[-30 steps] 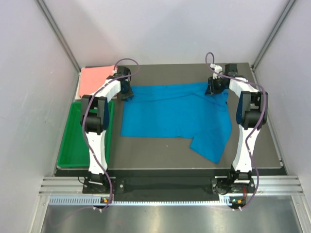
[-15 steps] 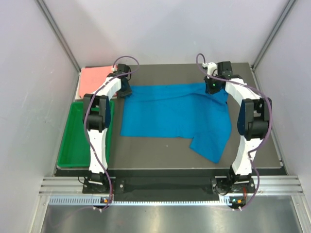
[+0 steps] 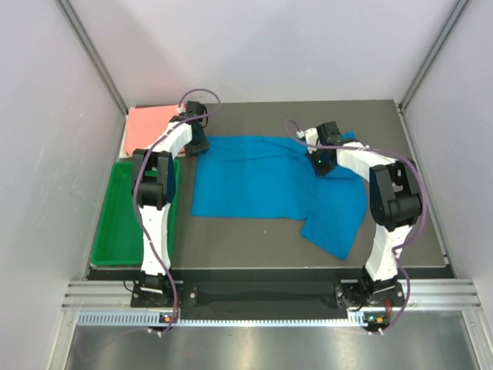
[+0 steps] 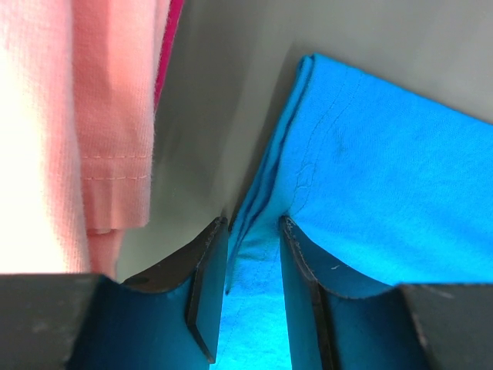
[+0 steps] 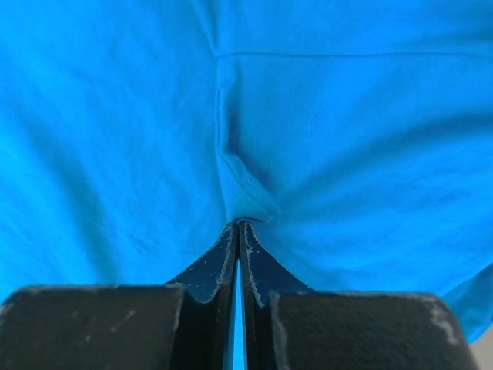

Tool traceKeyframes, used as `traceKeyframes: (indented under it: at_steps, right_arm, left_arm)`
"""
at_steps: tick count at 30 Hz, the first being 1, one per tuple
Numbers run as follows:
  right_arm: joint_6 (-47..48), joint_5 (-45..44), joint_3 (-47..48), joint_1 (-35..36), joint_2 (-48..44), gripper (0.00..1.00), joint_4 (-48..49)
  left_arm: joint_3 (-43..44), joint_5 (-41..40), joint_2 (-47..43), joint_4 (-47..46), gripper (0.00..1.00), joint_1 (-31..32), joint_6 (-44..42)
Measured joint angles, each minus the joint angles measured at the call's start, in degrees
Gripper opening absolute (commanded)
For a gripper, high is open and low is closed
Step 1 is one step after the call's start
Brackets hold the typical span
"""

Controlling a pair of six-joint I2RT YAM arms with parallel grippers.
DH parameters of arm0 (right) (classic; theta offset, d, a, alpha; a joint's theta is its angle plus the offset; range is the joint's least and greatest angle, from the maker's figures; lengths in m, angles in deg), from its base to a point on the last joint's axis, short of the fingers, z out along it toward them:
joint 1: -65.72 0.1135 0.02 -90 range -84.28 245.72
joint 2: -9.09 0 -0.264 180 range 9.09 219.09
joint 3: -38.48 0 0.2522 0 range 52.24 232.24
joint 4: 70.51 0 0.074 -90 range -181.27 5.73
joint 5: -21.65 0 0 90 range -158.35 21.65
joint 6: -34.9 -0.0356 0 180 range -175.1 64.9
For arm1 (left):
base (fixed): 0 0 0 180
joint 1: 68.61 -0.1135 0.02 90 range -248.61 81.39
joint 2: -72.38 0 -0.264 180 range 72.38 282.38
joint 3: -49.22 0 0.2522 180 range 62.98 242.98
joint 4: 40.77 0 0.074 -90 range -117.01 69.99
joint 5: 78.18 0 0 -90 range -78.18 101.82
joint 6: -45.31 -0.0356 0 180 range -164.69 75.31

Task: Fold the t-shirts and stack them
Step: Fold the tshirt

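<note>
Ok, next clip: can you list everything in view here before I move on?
blue t-shirt: one, bright blue, spread flat over the middle of the table, one part hanging toward the near right.
pink t-shirt: one, salmon pink, folded at the far left corner.
green tray: one, green, left edge of the table, in front of the pink t-shirt.
table: one, dark grey.
left gripper: one, black fingers, jaws apart astride the blue t-shirt's far left corner.
right gripper: one, black fingers, closed on a pinch of the blue t-shirt at its far right.
</note>
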Motion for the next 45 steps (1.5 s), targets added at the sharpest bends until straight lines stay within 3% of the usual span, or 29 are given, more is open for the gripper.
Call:
traceKeyframes:
  at_steps: [11, 22, 27, 32, 34, 35, 37, 42, 45]
  right_arm:
    - [-0.5, -10.3, -3.5, 0.8, -5.9, 0.0, 3.1]
    - [-0.4, -10.5, -3.5, 1.1, -7.1, 0.0, 3.4]
    - [0.0, -4.1, -4.7, 1.7, -7.5, 0.19, 1.7]
    - [0.3, 3.2, -7.0, 1.8, -8.2, 0.45, -0.3]
    - [0.1, 4.5, -7.2, 1.2, -8.3, 0.42, -0.5]
    - [-0.5, 4.5, -7.2, 0.8, -8.3, 0.33, -0.3]
    - [-1.8, 3.8, -7.1, 0.0, -8.3, 0.28, 0.9]
    - [-6.1, 1.5, -3.3, -1.9, -6.5, 0.34, 2.4]
    - [-14.0, -3.5, -1.0, -2.4, -5.9, 0.36, 1.0]
  left_arm:
    - [3.5, -1.0, 1.8, 2.3, 0.38, -0.1, -1.3]
    - [4.5, -3.7, 2.0, 3.7, 0.4, -0.2, -3.3]
    - [5.4, -3.4, 2.1, 5.2, 0.42, -0.8, -4.3]
    - [5.4, -2.8, 1.6, 6.1, 0.43, -1.1, -4.9]
    - [5.3, -2.4, 0.9, 6.7, 0.43, -1.1, -5.4]
    - [5.2, -1.9, 0.3, 6.7, 0.43, -1.0, -5.6]
    - [4.4, -0.1, -1.6, 6.6, 0.43, -1.0, -5.7]
    - [-1.7, 8.2, -9.2, 5.2, 0.43, -0.7, -5.5]
    - [-6.1, 10.9, -13.3, 4.9, 0.43, 0.5, -5.7]
